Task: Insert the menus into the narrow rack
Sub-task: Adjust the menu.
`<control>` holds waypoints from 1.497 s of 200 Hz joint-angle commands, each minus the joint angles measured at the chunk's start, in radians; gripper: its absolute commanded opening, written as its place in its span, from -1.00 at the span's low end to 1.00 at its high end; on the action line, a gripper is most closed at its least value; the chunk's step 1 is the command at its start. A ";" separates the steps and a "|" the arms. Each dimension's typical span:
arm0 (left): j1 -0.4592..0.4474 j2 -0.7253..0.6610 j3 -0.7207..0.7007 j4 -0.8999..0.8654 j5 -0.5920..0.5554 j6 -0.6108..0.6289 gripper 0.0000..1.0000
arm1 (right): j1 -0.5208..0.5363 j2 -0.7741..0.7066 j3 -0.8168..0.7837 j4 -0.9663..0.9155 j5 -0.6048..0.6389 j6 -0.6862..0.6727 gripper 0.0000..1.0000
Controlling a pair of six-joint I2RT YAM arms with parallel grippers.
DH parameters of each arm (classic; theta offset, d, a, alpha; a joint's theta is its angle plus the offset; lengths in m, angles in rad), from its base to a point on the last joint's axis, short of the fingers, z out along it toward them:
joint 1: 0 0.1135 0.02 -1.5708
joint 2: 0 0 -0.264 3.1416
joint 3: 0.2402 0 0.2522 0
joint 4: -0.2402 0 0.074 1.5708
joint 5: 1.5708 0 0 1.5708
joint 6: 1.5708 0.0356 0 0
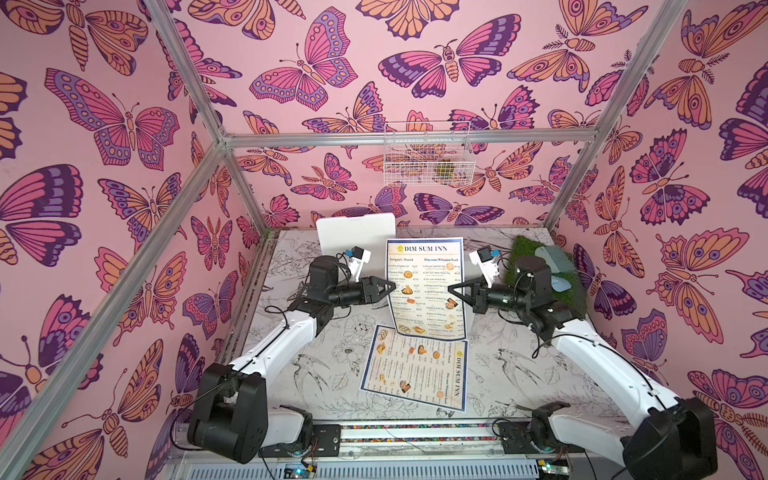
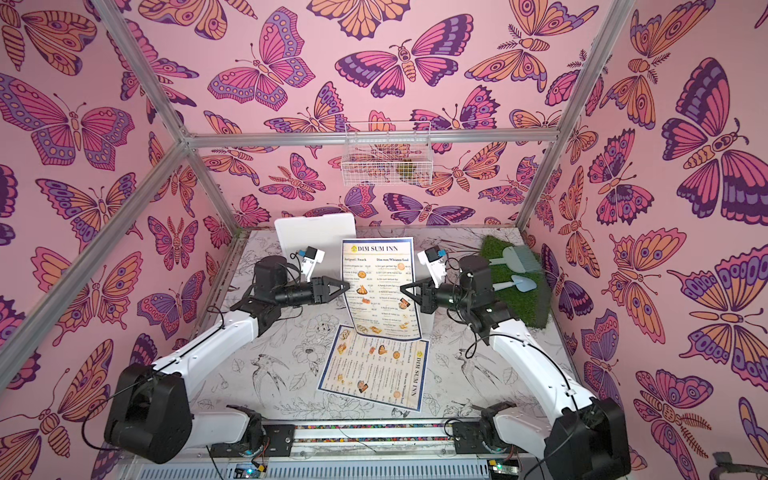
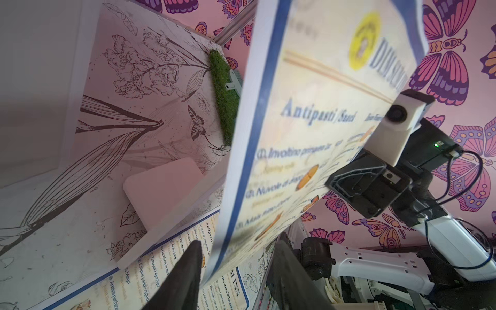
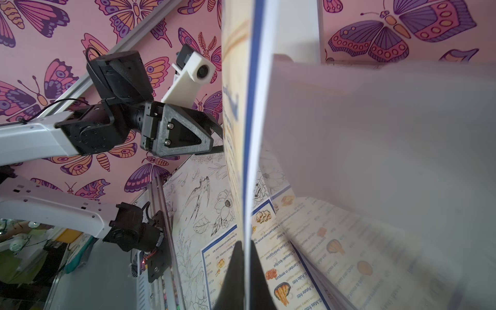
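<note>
One of the menus (image 1: 424,282) (image 2: 380,286) is held upright over mid-table, its lower edge clear of the table. My right gripper (image 1: 451,289) (image 4: 245,243) is shut on its right edge. At its left edge is my left gripper (image 1: 392,286) (image 3: 239,241), open, a finger on either side of the sheet (image 3: 308,107). The second menu (image 1: 415,370) (image 2: 374,368) lies flat in front, nearer the arm bases. The white narrow rack (image 1: 353,232) (image 3: 161,188) stands behind the upright menu, partly hidden by it.
A green grass mat (image 1: 536,257) with a pale blue rake and shovel lies at the back right, close to my right arm. A white wire basket (image 1: 428,153) hangs on the back wall. Aluminium posts (image 1: 232,187) frame the cell.
</note>
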 commanded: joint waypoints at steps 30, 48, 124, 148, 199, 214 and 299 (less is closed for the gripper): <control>-0.022 -0.030 0.023 0.127 0.016 0.007 -0.13 | 0.033 -0.010 0.141 -0.185 0.166 -0.067 -1.00; -0.022 -0.035 0.027 0.186 0.030 -0.008 -0.13 | 0.039 0.006 0.195 -0.270 0.197 -0.087 -1.00; -0.032 -0.011 0.074 0.363 0.076 -0.106 -0.12 | 0.047 0.003 0.304 -0.392 0.243 -0.090 -1.00; -0.038 -0.006 0.099 0.363 0.094 -0.102 -0.14 | 0.047 -0.002 0.318 -0.383 0.224 -0.087 -1.00; -0.040 0.009 0.126 0.342 0.109 -0.088 -0.17 | 0.047 -0.071 0.291 -0.294 0.160 -0.103 -1.00; -0.041 0.010 0.135 0.342 0.123 -0.089 -0.20 | 0.047 -0.091 0.280 -0.273 0.139 -0.111 -1.00; -0.045 -0.038 0.161 0.355 0.177 -0.091 -0.37 | 0.047 -0.069 0.351 -0.338 0.060 -0.144 -1.00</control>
